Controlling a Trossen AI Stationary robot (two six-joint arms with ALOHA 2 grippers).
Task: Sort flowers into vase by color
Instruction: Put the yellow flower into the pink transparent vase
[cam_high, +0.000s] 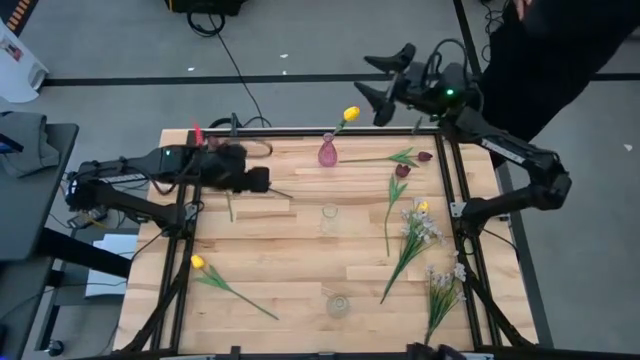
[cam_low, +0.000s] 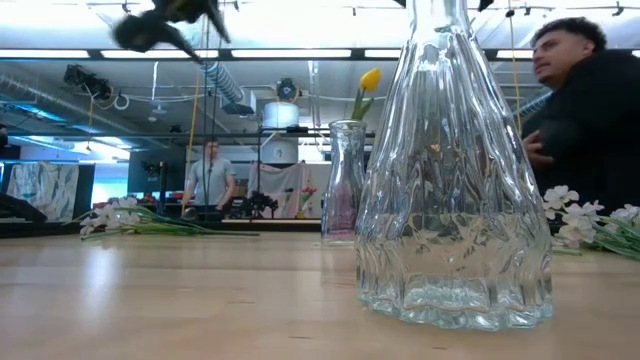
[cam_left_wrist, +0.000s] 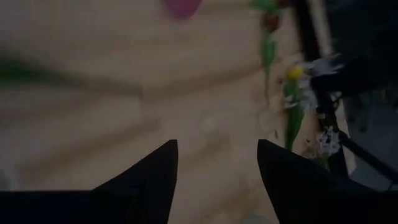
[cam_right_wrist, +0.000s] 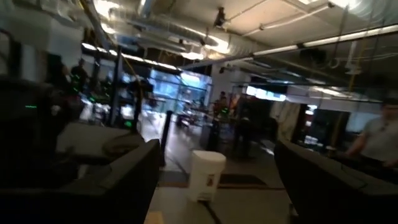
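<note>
A yellow tulip (cam_high: 350, 114) stands with its stem in the pink vase (cam_high: 328, 152) near the table's far edge; the low view shows the yellow tulip (cam_low: 370, 80) rising from the pink vase (cam_low: 343, 180). Another yellow tulip (cam_high: 197, 262) lies on the near left. Two maroon tulips (cam_high: 402, 171) and white sprays (cam_high: 420, 228) lie on the right. My left gripper (cam_high: 262, 182) hovers open over the far left of the table, its fingers (cam_left_wrist: 149, 180) apart. My right gripper (cam_high: 385, 88) is raised beyond the far edge, open (cam_right_wrist: 217, 174), facing the room.
Two clear vases stand on the table, one in the middle (cam_high: 329, 215) and one near the near edge (cam_high: 338, 304), large in the low view (cam_low: 450, 180). A person in black (cam_low: 590, 110) stands beyond the far right corner. Bare wood lies between the left tulip and the vases.
</note>
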